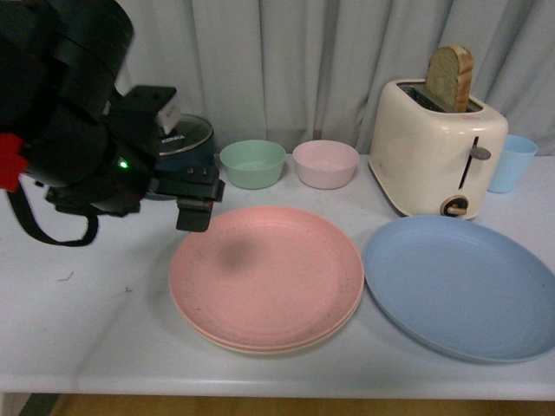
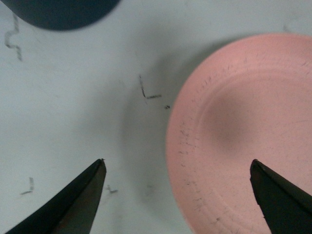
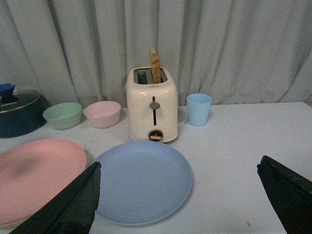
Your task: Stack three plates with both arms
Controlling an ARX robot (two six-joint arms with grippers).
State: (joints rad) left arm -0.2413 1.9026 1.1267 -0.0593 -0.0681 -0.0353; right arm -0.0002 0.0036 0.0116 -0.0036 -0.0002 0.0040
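Observation:
The pink plate [image 1: 264, 273] lies on the beige plate, of which only the rim [image 1: 260, 348] shows below it, at the table's middle. The blue plate [image 1: 460, 286] lies alone to its right, almost touching. My left gripper [image 1: 195, 208] hovers open over the pink plate's far left edge; in the left wrist view the gripper [image 2: 178, 165] straddles the pink plate's rim [image 2: 243, 136], one fingertip over the plate and one over bare table. My right gripper [image 3: 176, 170] is open and empty, above the table in front of the blue plate [image 3: 144, 180]. The right arm is out of the front view.
A cream toaster [image 1: 438, 147] with a bread slice stands behind the blue plate, with a light blue cup [image 1: 512, 163] to its right. A green bowl [image 1: 252, 163], a pink bowl [image 1: 325, 163] and a dark lidded pot [image 1: 186, 143] stand at the back. A grey curtain hangs behind.

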